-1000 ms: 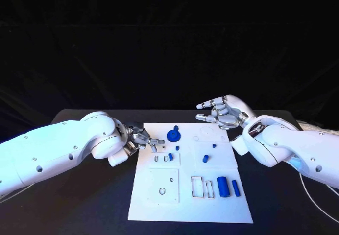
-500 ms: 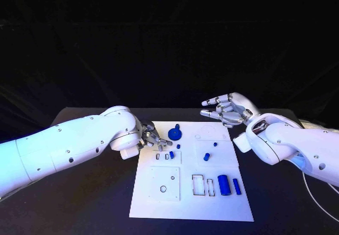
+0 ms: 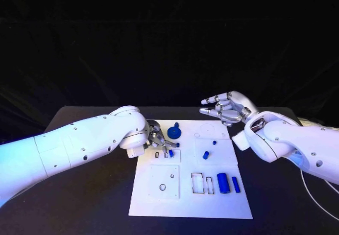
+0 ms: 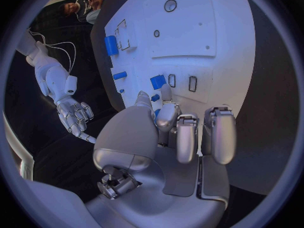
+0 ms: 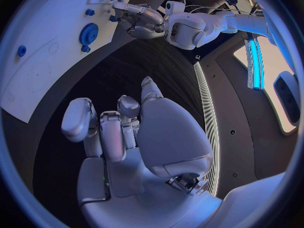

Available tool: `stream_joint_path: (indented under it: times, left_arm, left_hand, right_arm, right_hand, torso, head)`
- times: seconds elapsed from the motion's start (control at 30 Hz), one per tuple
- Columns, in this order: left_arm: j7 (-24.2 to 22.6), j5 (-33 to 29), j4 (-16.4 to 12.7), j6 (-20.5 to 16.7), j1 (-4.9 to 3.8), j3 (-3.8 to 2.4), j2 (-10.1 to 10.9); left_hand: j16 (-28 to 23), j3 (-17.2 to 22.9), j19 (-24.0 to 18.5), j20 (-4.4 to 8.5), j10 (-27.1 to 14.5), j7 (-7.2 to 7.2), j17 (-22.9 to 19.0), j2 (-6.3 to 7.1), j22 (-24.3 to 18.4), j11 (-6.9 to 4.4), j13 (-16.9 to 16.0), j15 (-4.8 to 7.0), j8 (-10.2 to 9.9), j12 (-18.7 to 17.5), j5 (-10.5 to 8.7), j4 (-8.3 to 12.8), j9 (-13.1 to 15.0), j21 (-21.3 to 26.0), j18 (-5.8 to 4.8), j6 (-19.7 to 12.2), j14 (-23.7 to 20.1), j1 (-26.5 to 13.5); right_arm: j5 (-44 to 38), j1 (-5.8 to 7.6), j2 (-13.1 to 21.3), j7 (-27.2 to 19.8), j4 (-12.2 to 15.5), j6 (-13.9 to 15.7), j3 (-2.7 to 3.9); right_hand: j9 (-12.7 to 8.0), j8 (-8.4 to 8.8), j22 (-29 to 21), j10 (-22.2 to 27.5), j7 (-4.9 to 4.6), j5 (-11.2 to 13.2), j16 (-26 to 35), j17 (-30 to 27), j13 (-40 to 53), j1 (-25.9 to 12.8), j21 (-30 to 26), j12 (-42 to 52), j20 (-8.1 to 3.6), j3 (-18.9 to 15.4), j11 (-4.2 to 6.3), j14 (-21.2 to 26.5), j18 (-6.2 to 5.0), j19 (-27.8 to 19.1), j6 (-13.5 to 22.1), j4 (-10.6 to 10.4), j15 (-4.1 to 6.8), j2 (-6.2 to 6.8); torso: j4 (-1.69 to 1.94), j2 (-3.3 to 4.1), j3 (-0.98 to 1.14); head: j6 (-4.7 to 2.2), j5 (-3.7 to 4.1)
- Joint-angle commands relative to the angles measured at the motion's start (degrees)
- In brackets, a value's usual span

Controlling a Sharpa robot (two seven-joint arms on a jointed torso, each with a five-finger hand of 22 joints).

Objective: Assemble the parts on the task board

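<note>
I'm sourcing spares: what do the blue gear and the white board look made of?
Blue gear: looks like matte moulded or printed plastic, with uniform saturated colour and no metallic glint. Task board: a smooth, flat white plate with crisp cut-out slots, likely plastic or painted sheet; the pictures cannot settle which.

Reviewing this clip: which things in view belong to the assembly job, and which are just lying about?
Part of the job:
task board
blue gear
small blue block by the left hand
blue pegs
blue cylinder
right hand, empty, raised beyond the board

Just lying about:
white cable on the black table
</note>
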State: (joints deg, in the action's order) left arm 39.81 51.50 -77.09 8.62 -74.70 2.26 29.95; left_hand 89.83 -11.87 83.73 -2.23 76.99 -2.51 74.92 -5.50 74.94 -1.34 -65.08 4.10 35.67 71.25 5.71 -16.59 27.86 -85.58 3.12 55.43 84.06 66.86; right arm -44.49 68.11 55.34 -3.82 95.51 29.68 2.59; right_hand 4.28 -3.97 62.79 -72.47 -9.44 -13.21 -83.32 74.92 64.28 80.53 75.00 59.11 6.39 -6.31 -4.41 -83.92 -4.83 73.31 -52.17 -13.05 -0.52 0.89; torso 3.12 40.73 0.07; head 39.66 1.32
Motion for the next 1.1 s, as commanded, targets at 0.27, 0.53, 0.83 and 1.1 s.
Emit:
stream_joint_path:
  times: [0.27, 0.53, 0.83, 1.1]
  left_arm:
    - [3.1, 0.5, 1.3, 2.6, 0.15, 0.07, -1.1]
    - [3.4, 1.4, 2.1, 3.2, 0.37, 0.08, -2.0]
    - [3.6, 1.9, 2.5, 3.9, 0.46, 0.08, -2.6]
    - [3.7, 1.9, 2.9, 4.5, 0.51, 0.08, -3.0]
  left_hand:
    - [0.2, -0.6, 1.6, 0.33, 0.4, 0.09, 15.1, -0.41, 6.4, -0.11, -0.1, 0.51, 0.9, 0.3, -0.16, 0.1, 0.9, -0.2, -1.17, -0.7, 5.9, 0.8]
    - [0.2, -0.6, 1.6, 0.37, 0.4, 0.14, 15.1, -0.61, 6.5, -0.16, -0.2, 0.55, 1.3, 0.4, -0.1, 0.2, 1.7, -0.3, -1.2, -1.1, 5.9, 1.6]
    - [0.2, -0.6, 1.6, 0.39, 0.4, 0.14, 15.1, -0.68, 6.6, -0.17, -0.3, 0.56, 1.4, 0.4, -0.09, 0.2, 1.9, -0.3, -1.21, -1.2, 5.9, 1.8]
    - [0.2, -0.5, 1.7, 0.4, 0.4, 0.15, 15.1, -0.71, 6.7, -0.17, -0.3, 0.57, 1.6, 0.5, -0.09, 0.3, 2.1, -0.4, -1.23, -1.3, 5.9, 2.1]
  right_arm:
    - [-0.6, -0.03, -0.3, 0.6, -0.1, -0.5, -0.01]
    - [-0.7, -0.06, -0.4, 0.7, -0.1, -0.7, -0.02]
    - [-0.8, -0.08, -0.5, 0.8, -0.1, -0.8, -0.03]
    - [-0.8, -0.1, -0.6, 0.8, -0.1, -0.9, -0.04]
  right_hand:
    - [0.1, -0.2, -0.3, 0.5, 0.05, -0.2, 0.4, 2.4, -0.2, 0.0, -0.4, -0.4, -0.12, -0.3, 0.1, -3.2, -0.99, -0.6, -0.5, 0.0, 0.5, -0.53]
    - [0.1, -0.2, -0.3, 0.5, 0.07, -0.3, 0.5, 2.2, -0.3, 0.0, -0.4, -0.4, -0.13, -0.4, 0.12, -3.1, -1.0, -0.6, -0.5, 0.0, 0.52, -0.58]
    - [0.1, -0.2, -0.4, 0.6, 0.08, -0.4, 0.5, 2.3, -0.4, 0.0, -0.5, -0.5, -0.14, -0.4, 0.14, -3.1, -1.0, -0.6, -0.5, 0.0, 0.53, -0.61]
    - [0.1, -0.2, -0.4, 0.6, 0.08, -0.4, 0.5, 2.3, -0.4, 0.0, -0.5, -0.5, -0.14, -0.4, 0.14, -3.1, -1.0, -0.6, -0.5, 0.0, 0.53, -0.61]
  torso:
    - [0.21, -0.12, 0.03]
    - [0.14, -0.11, 0.01]
    - [0.32, -0.24, 0.09]
    - [0.32, -0.26, 0.08]
  head:
    - [0.42, 0.17]
    - [0.6, 0.3]
    - [0.8, 0.44]
    - [0.97, 0.45]
